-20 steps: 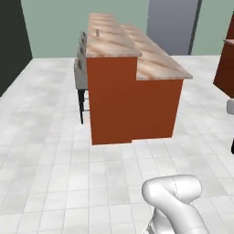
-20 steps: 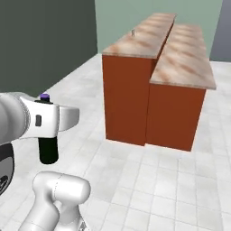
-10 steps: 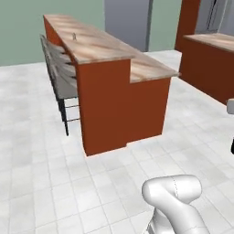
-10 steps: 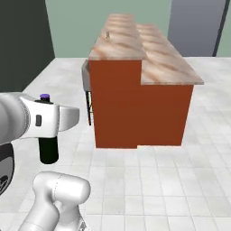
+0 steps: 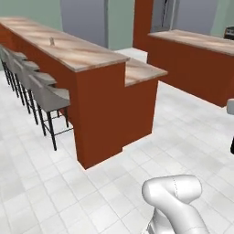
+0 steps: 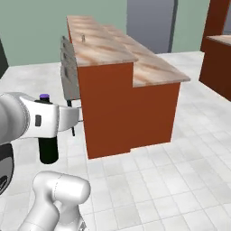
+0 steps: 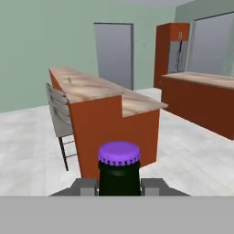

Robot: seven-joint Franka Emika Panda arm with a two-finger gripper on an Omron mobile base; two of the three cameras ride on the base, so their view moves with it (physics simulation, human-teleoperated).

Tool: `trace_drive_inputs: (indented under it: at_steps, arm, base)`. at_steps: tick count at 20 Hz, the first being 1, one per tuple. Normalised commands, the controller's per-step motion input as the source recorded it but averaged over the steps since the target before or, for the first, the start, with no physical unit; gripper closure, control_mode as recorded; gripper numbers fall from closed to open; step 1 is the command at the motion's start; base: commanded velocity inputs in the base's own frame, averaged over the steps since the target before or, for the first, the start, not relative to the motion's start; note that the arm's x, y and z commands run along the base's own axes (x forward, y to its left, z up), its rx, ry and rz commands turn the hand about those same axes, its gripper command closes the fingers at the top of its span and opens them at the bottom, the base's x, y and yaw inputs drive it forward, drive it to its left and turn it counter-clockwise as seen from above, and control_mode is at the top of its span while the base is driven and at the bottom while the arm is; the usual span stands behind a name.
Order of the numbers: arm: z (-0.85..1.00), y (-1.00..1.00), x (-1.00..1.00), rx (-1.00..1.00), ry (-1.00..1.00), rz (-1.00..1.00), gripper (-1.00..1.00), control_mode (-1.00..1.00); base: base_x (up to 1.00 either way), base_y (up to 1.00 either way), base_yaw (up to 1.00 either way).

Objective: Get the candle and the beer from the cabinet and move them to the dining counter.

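Beer is sitting upright between my two fingers, and my claw is closing tight on its neck just under the purple cap. In the right base view the bottle is hanging dark and vertical below my white forearm, with the cap showing just above it. I am holding it in the air over the white tiled floor, well apart from any surface.

Counter is standing ahead of me, a long marbled top on a red-brown base. A lower step of the same stone is running along its right side. Grey stools are lining its left side in the left base view; in the hand view several stools are showing at the counter's left edge.

Candle is resting far along the counter top, small and pale; at this size I am taking it for the candle but cannot confirm its shape. The same speck is appearing in the right base view and in the hand view.

A second counter without stools is standing to the right, apart from the first. A grey door is set in the green wall behind.
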Motion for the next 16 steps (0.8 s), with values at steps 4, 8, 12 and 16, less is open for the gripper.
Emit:
trace_drive_inputs:
  at_steps: [4, 8, 12, 16]
  arm:
    - [0.00, 0.00, 0.00, 0.00, 0.00, 0.00, 1.00, 1.00]
    - [0.00, 0.00, 0.00, 0.00, 0.00, 0.00, 1.00, 1.00]
    - [0.00, 0.00, 0.00, 0.00, 0.00, 0.00, 1.00, 1.00]
    - [0.00, 0.00, 0.00, 0.00, 0.00, 0.00, 1.00, 1.00]
  base:
    - [0.35, 1.00, -0.45]
    - [0.13, 1.00, -0.42]
    - [0.00, 1.00, -0.40]
    - [0.00, 0.98, -0.41]
